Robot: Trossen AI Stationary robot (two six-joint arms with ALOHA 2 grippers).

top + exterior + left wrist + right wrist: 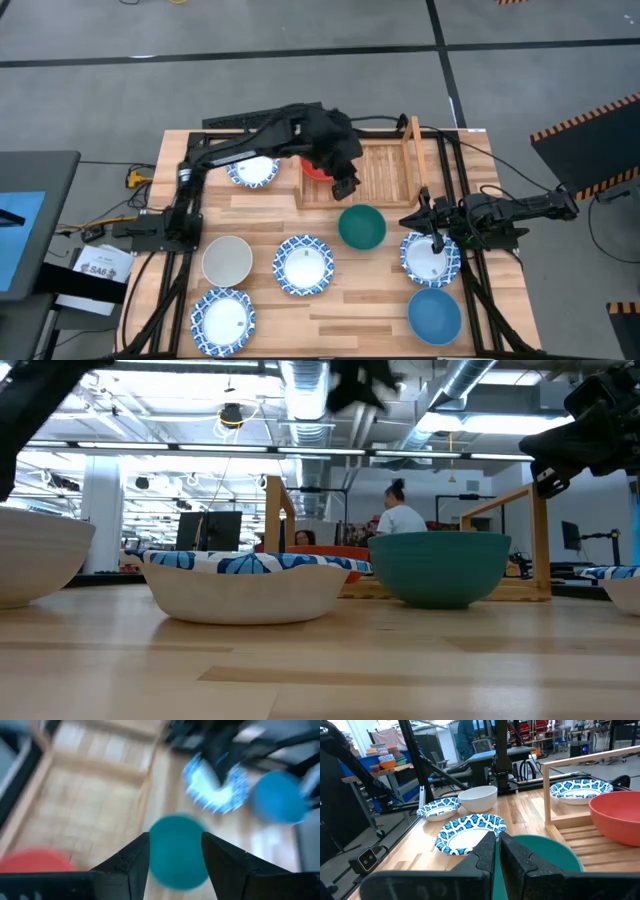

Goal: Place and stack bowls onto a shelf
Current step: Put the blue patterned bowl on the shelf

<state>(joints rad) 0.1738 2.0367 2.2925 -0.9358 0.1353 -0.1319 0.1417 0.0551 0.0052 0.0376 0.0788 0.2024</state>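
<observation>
The light-wood shelf (pixel 385 170) stands at the table's far middle, and the red bowl (pixel 313 172) rests in its left part, half hidden by my left arm. My left gripper (pixel 345 187) hangs open and empty over the shelf's near edge. In the left wrist view the green bowl (pixel 177 852) shows between its fingers, lower down. The green bowl (pixel 361 226) sits on the table just in front of the shelf. My right gripper (pixel 437 245) is shut and empty, above a blue-patterned bowl (pixel 430 262) at the right. In the low view it (pixel 590 410) is well above the table.
On the table stand an off-white bowl (pixel 227 260), patterned bowls at the middle (pixel 303 265), near left (pixel 223 320) and far left (pixel 253 172), and a blue bowl (pixel 434 313) near right. The shelf's upright posts (pixel 414 150) rise on both its sides. A person sits in the room behind.
</observation>
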